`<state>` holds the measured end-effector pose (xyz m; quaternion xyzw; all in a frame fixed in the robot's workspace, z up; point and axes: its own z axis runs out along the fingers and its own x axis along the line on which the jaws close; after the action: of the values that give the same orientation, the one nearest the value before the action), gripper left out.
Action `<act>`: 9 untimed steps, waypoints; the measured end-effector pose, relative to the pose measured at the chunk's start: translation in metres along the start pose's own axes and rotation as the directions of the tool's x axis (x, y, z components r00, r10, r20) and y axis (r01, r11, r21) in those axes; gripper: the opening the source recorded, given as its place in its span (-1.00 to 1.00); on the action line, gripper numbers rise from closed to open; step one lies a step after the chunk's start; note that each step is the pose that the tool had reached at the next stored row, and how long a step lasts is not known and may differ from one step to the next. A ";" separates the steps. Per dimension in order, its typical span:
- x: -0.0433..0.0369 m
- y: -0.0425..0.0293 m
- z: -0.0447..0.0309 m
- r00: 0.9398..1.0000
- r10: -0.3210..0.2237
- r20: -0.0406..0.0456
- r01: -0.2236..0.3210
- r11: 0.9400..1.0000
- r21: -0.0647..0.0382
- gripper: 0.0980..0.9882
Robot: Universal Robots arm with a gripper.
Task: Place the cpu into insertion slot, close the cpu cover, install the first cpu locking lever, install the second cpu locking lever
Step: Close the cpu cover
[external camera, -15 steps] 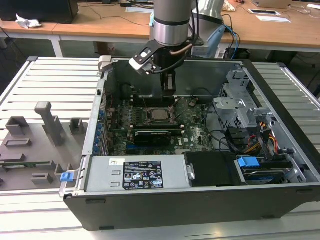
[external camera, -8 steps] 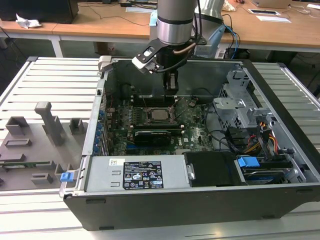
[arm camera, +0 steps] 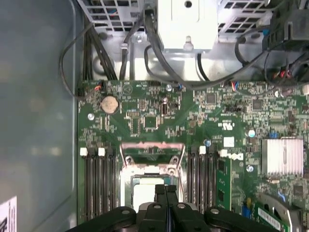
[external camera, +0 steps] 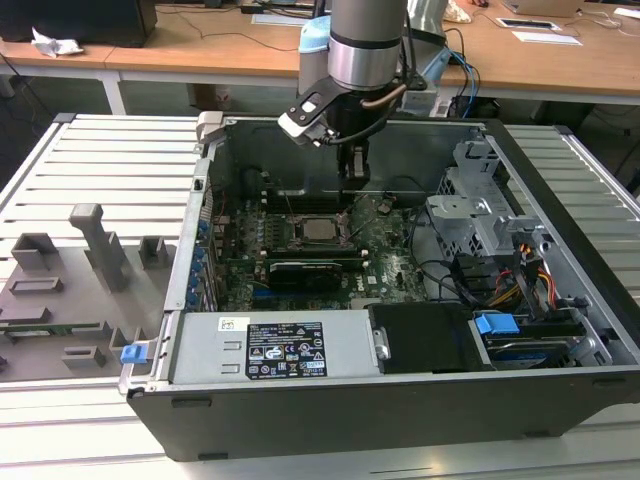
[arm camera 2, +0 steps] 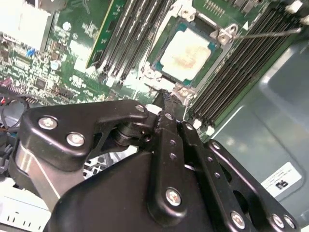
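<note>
The cpu lies in the insertion slot on the green motherboard inside the open computer case. Its silvery top has green board edge showing around it. My gripper hangs just above the slot's rim on the exterior view's right, fingers shut with nothing between them. In the first wrist view the black fingertips overlap the edge of the chip. The cpu cover's pale metal frame shows at the slot's far edge; flat or raised, I cannot tell. A thin wire lever juts from a slot corner.
Black memory slots flank the socket on both sides. A long black card lies in front of it, then the grey power supply. Drive cage and cables fill the exterior view's right. A grey fixture plate sits outside, left.
</note>
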<state>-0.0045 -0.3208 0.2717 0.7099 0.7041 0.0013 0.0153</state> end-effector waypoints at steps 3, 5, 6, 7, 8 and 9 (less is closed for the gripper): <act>0.0001 0.0054 0.0001 1.000 0.000 0.000 0.000 1.000 0.001 -0.98; 0.0001 0.0090 0.0002 1.000 0.000 0.000 0.000 1.000 0.002 -0.98; 0.0002 0.0108 0.0002 1.000 0.000 0.000 0.000 1.000 0.002 -0.98; 0.0002 0.0126 0.0003 1.000 0.000 0.000 0.000 1.000 0.003 -0.98; 0.0002 0.0157 0.0004 1.000 0.000 0.000 0.000 1.000 0.003 -0.98; 0.0002 0.0186 0.0005 1.000 0.000 0.000 0.000 1.000 0.004 -0.98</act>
<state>0.0141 -0.3207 0.2717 0.7100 0.7041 0.0000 0.0140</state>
